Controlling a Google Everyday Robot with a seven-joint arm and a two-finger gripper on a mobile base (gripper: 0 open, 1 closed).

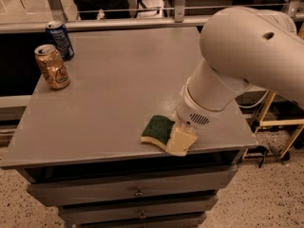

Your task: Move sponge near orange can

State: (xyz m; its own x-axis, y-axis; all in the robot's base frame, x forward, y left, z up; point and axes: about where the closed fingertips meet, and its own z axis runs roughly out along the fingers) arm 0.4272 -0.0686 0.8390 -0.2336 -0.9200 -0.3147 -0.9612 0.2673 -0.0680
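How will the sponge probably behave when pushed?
The sponge lies flat, so it will probably slide, not roll. Its pale foam layer looks soft, so it may bend under the tool, which sits at its end near the table front edge.

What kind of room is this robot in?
Probably a lab or workroom, though I can't be sure: a grey drawer cabinet, a speckled hard floor and a metal rail behind. The robot's tool is at the sponge near the cabinet's front edge.
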